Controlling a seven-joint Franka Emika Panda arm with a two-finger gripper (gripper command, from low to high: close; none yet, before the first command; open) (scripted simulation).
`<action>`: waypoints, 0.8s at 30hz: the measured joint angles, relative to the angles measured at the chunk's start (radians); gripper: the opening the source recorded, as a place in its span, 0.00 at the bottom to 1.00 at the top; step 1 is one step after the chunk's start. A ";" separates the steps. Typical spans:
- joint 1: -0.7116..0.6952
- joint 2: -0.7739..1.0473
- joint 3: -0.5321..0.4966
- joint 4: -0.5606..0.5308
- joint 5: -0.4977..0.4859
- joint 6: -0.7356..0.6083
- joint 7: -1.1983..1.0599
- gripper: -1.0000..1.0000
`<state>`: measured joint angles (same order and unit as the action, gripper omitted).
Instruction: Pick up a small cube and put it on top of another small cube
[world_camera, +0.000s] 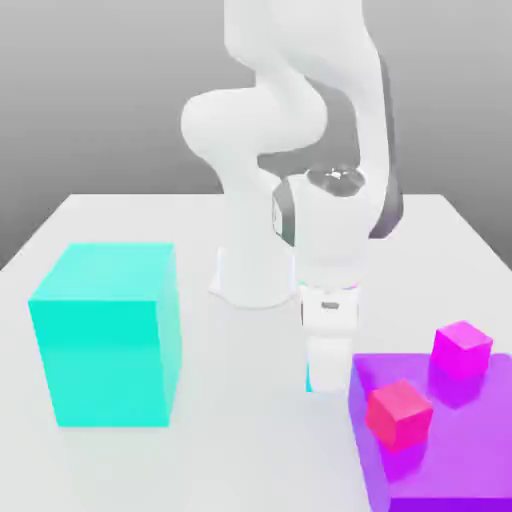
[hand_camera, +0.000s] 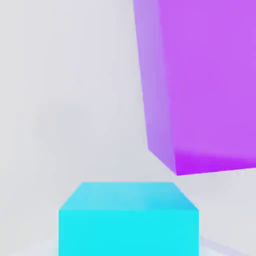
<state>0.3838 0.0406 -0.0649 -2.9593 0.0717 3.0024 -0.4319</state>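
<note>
The tool (world_camera: 322, 385) is lowered to the white surface (world_camera: 240, 450), pointing straight down, and is clamped shut on the tiny plain cyan cube (hand_camera: 128, 220), which is seen close beneath the hand. The large flat purple block (world_camera: 440, 430) lies just beside the tool. On it the small reddish-pink cube (world_camera: 398, 412) rests, nearer the tool than the small magenta cube (world_camera: 461, 349). The big turquoise block (world_camera: 105, 335) stands well apart on the tool's other side.

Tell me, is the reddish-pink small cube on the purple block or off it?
On it. The reddish-pink cube rests on the purple block.
</note>
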 joint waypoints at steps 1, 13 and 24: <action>-0.005 -0.023 0.000 -0.005 -0.022 -0.018 0.017 0.00; -0.111 -0.092 -0.030 0.259 -0.195 -0.196 0.105 0.00; -0.042 0.063 0.027 0.659 -0.165 -0.495 0.037 0.00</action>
<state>0.3421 0.1039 -0.0381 -2.3005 -0.0935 2.5075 -0.3948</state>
